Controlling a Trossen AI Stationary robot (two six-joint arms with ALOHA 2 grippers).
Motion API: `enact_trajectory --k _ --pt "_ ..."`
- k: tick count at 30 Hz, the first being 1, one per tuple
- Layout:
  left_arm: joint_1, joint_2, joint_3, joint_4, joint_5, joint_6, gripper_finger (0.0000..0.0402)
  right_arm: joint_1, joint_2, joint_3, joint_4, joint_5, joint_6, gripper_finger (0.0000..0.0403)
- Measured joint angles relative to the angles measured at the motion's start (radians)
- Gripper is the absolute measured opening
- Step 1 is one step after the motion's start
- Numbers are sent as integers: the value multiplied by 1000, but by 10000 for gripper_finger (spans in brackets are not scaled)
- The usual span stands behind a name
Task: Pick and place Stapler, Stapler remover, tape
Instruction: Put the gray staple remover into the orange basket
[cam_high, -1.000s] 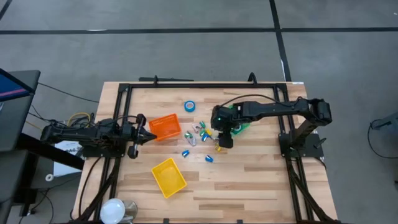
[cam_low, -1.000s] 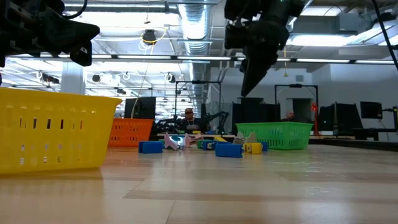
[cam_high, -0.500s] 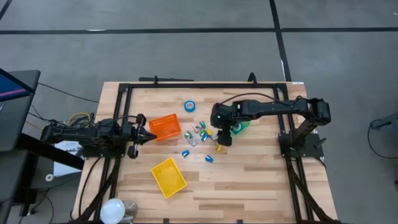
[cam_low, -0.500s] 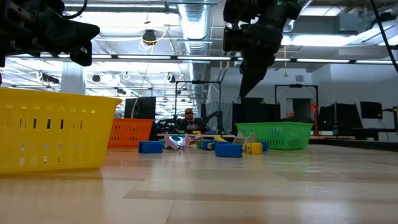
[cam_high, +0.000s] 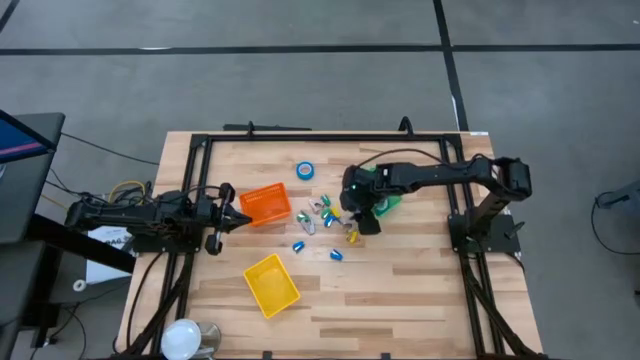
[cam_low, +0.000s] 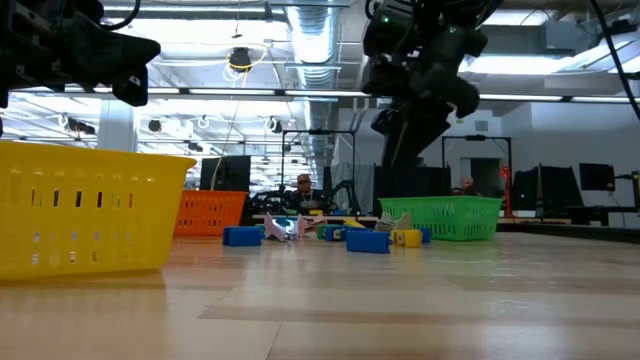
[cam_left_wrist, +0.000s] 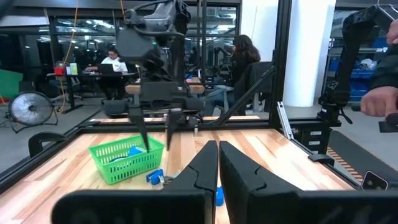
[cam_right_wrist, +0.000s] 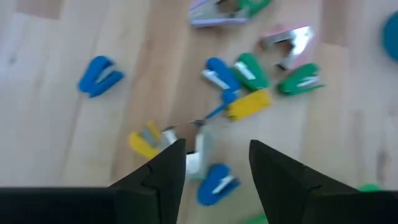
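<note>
Since a second ago the right gripper has swung slightly back toward the green bin while staying over the scatter of small staplers and removers at mid-table. From above, one roll of blue tape lies alone beyond the orange bin, well apart from that gripper; the yellow bin sits nearer the front edge, and the left gripper waits just beside the orange bin. At table height, the right gripper hangs clear above the clutter, holding nothing. The left wrist camera shows the left fingers pressed together. The right wrist camera shows its own fingers apart and empty above a yellow stapler and a blue one. I judge this the approach for a pick: the next move calls for a straight descent onto one piece, and close-packed neighbours could be nudged or caught.
</note>
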Motion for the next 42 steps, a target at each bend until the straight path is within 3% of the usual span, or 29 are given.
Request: enact_trajectory --k 5,17,42 --pt "0 0 0 0 0 0 8 -48 19 2 32 -51 -3 156" --pt "0 3 0 3 0 0 8 -44 180 2 28 -104 -13 138" --pt "0 4 0 14 0 0 8 -59 181 2 76 -180 -54 79"
